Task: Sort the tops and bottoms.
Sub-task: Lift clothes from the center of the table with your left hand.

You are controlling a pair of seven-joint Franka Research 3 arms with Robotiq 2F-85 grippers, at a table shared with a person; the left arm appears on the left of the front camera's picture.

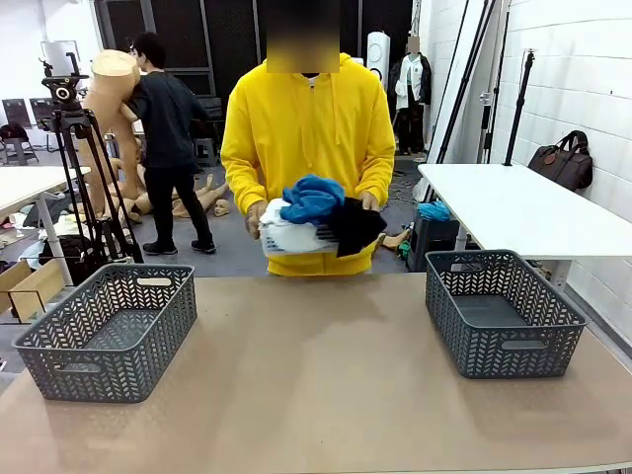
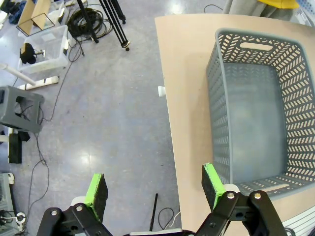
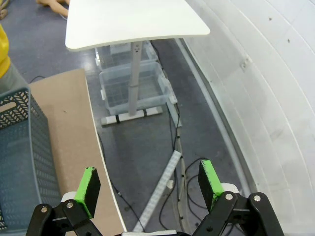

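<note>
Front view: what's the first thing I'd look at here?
The person in bright yellow, standing at the far side of the table and hugging a bundle of clothes: a blue top, a white top and black bottoms. After that, the grey left basket and right basket, one at each end of the table, both empty.

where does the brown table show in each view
front view: brown table fills the lower half, left basket and right basket at its ends.
left wrist view: upper right, under the left basket.
right wrist view: strip at left, beside the right basket.
shared landmark: the person's yellow hoodie, centre, top right corner, left edge.
</note>
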